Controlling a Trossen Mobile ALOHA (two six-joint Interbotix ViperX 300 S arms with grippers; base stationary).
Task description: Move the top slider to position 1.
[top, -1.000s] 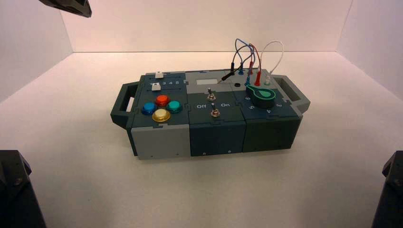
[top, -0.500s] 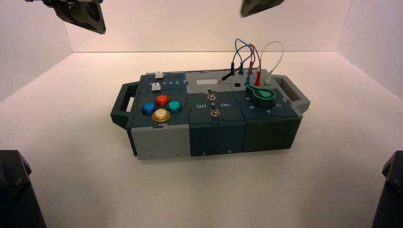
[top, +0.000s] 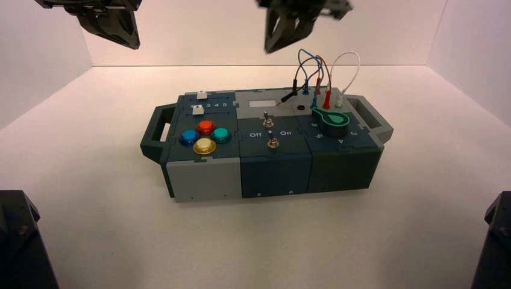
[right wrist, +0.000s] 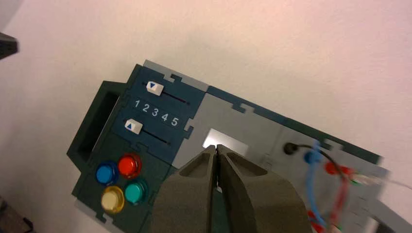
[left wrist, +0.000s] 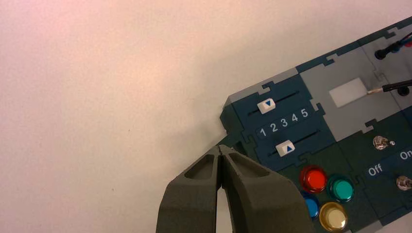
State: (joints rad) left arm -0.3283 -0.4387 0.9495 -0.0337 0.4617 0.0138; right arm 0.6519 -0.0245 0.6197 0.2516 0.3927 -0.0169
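Small white square top slider (left wrist: pixel 266 105) near digit 1, at far left corner of dark teal plastic box (top: pixel 274 168). Left gripper (left wrist: pixel 221 151) pinched shut, high above; right gripper (right wrist: pixel 216 149) likewise, probably ready to nudge.

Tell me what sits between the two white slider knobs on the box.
Between the top slider and the lower slider runs a row of white digits, 1 2 3 4 5, plain in both wrist views.
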